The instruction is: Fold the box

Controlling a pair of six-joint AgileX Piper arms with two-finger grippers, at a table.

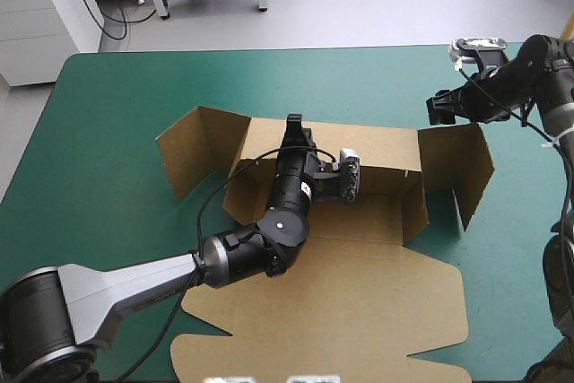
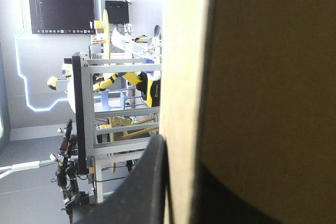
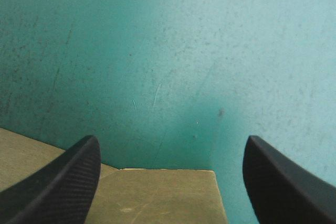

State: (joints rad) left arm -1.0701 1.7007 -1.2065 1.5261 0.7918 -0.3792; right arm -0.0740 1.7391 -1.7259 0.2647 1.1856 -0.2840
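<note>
One brown box (image 1: 359,302), one teal-green cover (image 1: 108,132), two end effectors: left (image 1: 293,123), right (image 1: 439,109).

No readable text or number, even on the box (image 1: 359,307)

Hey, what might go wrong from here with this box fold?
The left gripper pinches only the top edge of the far wall of the box, so it may slip or crease the board. The right gripper is open near the raised right flap, which nothing holds, so that flap could flop outward.
</note>
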